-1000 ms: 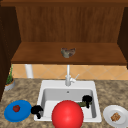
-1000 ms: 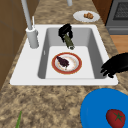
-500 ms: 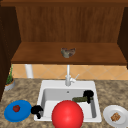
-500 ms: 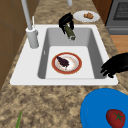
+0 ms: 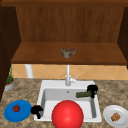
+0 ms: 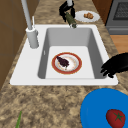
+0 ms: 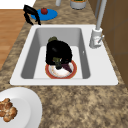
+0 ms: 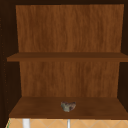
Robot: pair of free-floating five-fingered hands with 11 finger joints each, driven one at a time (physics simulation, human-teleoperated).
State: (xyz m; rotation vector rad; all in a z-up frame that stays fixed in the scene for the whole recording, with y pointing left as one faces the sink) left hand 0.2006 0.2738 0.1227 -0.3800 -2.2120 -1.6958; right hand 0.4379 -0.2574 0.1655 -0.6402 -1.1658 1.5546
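My right hand (image 5: 92,88) is shut on a dark green cylinder (image 5: 83,94) and holds it in the air above the sink's right side. In the left side view this hand (image 6: 66,8) and the cylinder (image 6: 71,20) hang near the sink's far rim. In the right side view the hand (image 7: 58,52) hangs above a red-rimmed plate (image 7: 50,72). The plate (image 6: 75,65) lies on the sink floor with a dark purple lump (image 6: 62,61) on it. My left hand (image 5: 37,110) hovers idle at the sink's front left corner, fingers relaxed, beside a blue plate (image 5: 22,112).
A tomato (image 6: 115,118) sits on the blue plate (image 6: 97,110). A white plate (image 5: 110,118) with brown food stands right of the sink. The faucet (image 5: 68,76) rises behind the basin (image 6: 91,47). A large red round shape (image 5: 67,115) shows at the sink's front. A small grey object (image 8: 68,106) lies on the shelf.
My right hand has risen with the green cylinder and moved toward the sink's right rim. The left hand has stayed where it was.
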